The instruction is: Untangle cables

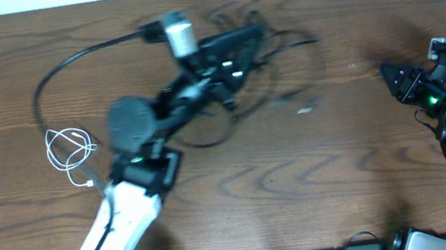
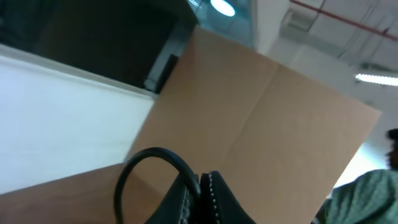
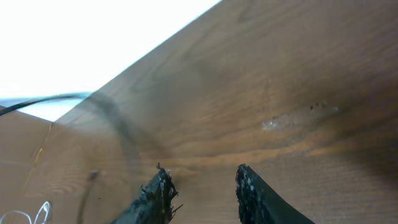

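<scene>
Overhead shows white cable [image 1: 69,152] coiled loosely, black cables [image 1: 270,58] a blurred tangle.

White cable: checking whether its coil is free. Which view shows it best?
Overhead: the white cable lies whole and coiled. Right wrist catches only a loop at its corner; left wrist shows none.

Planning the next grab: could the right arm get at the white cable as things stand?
Probably not. The white cable lies at the far left, the right end effector sits at the far right, and the left arm, gripping a black cable, stretches across between them.
</scene>
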Available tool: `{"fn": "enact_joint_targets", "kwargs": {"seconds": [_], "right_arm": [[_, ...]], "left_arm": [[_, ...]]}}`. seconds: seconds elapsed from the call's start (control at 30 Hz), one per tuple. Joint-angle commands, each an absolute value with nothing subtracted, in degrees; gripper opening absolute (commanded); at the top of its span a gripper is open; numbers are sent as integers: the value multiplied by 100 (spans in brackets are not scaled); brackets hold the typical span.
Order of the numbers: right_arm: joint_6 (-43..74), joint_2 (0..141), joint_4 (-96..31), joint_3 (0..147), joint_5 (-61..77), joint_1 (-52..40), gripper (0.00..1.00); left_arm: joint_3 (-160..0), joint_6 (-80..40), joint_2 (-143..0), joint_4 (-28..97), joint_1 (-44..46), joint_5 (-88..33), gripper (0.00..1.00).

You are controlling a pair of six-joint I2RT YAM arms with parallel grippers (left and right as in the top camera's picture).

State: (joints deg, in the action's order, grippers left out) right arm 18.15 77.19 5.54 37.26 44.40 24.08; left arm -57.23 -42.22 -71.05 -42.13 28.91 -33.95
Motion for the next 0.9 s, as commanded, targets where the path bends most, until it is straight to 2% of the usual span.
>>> {"fn": "enact_joint_targets", "kwargs": {"seconds": [0.0, 0.2, 0.3, 0.43, 0.63, 0.77, 0.87], "right_arm": [[1686, 7356, 399, 3789, 4497, 2379, 33], [1688, 7000, -266, 3789, 5157, 2340, 42], [1730, 7002, -231, 3789, 6182, 2163, 49], [2206, 7002, -36, 3789, 6729, 1782, 54], [3503, 7002, 733, 3787, 6346, 987, 59], [4362, 7002, 1498, 3789, 5776, 572, 68], [4698, 7004, 1520, 3787, 5275, 364, 66]], "left_arm": [[-6388, -4313, -7752, -4294, 3310, -2502, 7], [-6849, -4165, -8676, -3763, 3236, -2504, 7], [-6849, -4053, -8707, -3186, 3177, -2558, 7], [-6849, -3817, -8700, -3173, 3179, -3072, 8], [-6849, -3822, -8700, -3170, 3179, -3717, 7], [-6849, -3824, -8700, -3153, 3179, -4045, 7], [-6849, -3822, -8698, -3153, 3179, -4160, 8]]}}
